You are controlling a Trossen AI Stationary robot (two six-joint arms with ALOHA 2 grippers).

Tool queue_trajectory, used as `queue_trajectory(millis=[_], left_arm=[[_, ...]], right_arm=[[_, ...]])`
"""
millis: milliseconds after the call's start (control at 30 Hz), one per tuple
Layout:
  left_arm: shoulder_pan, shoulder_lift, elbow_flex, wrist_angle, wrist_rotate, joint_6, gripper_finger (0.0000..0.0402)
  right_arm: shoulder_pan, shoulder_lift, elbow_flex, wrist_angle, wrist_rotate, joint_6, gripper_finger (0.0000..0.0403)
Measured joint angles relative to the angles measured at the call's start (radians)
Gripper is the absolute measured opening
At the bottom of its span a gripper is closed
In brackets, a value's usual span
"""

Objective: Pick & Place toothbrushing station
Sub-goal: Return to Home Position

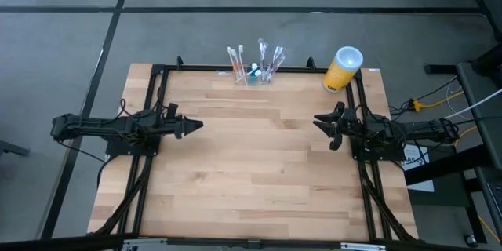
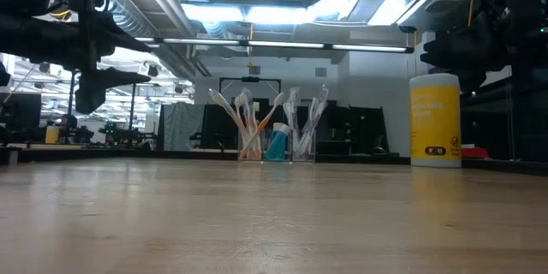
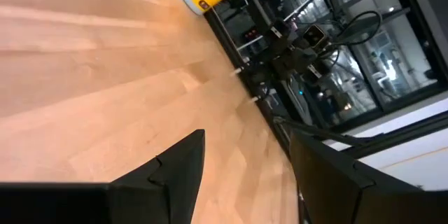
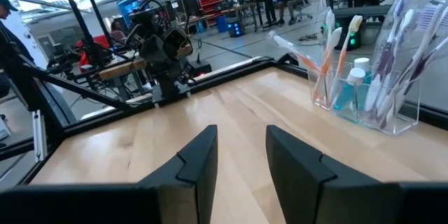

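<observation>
The toothbrushing station is a small see-through holder with several toothbrushes and a blue tube standing in it. It rests on its base at the middle of the table's far edge, and also shows in the low view and the right wrist view. My left gripper hovers above the table's left side, pointing level toward the right, open and empty. My right gripper hovers at the right side, facing left, open and empty. Both are well short of the station.
A yellow cylinder with a white top stands at the far right corner, right of the station. Black frame rails run along the table's left, right and far edges. Bare wood lies between the two grippers.
</observation>
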Motion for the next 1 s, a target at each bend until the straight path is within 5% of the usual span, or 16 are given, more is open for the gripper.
queue_trajectory(millis=[1000], left_arm=[[0.001,0.0,0.0,0.001,0.01,0.02,0.0205]], right_arm=[[0.0,0.0,0.0,0.0,-0.001,-0.001,0.0125]])
